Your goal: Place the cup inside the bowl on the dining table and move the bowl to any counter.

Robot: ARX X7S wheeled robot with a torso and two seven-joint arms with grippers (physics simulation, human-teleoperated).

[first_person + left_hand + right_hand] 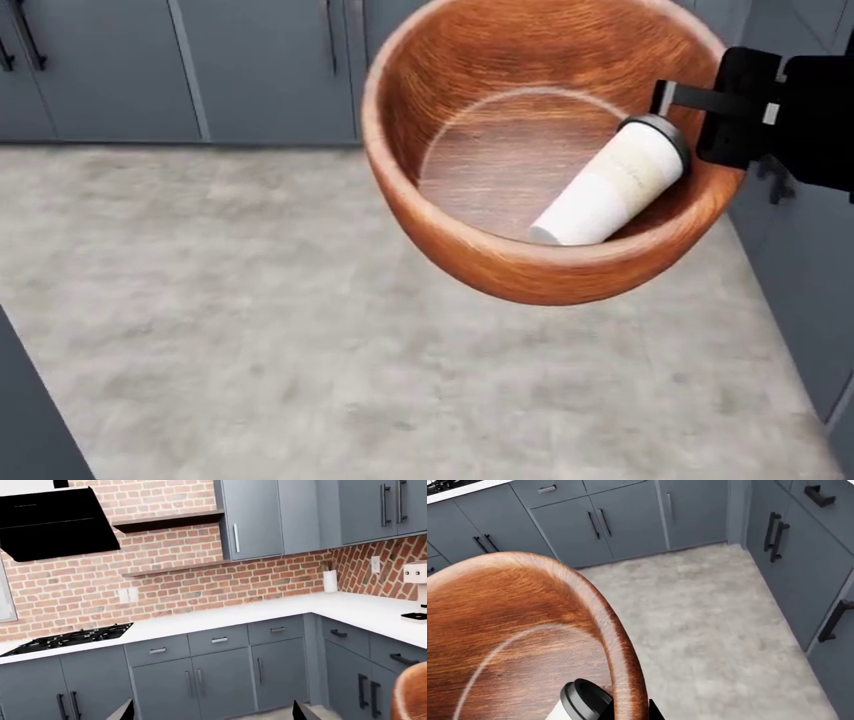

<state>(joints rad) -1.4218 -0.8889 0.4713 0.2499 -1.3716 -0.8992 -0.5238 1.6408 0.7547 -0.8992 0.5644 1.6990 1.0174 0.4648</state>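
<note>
The reddish-brown wooden bowl [534, 260] hangs in the air above the floor. The white cup [607, 190] with its black lid lies on its side inside, leaning against the wall. My right gripper [694, 105] is shut on the bowl's right rim. In the right wrist view the right gripper [627, 715] straddles the rim of the bowl [514, 625], one finger inside by the cup's lid [584, 702] and one outside. My left gripper [213, 712] is open and holds nothing. It faces the white counter [267, 611], and an edge of the bowl [410, 695] shows beside it. The dining table is out of view.
Grey base cabinets [220, 675] run under the L-shaped counter, which is backed by a brick wall. On the counter are a black cooktop [70, 639], a white jar [329, 580] and a white machine [417, 587]. Cabinet fronts [801, 280] stand close on the right over the grey floor [267, 330].
</note>
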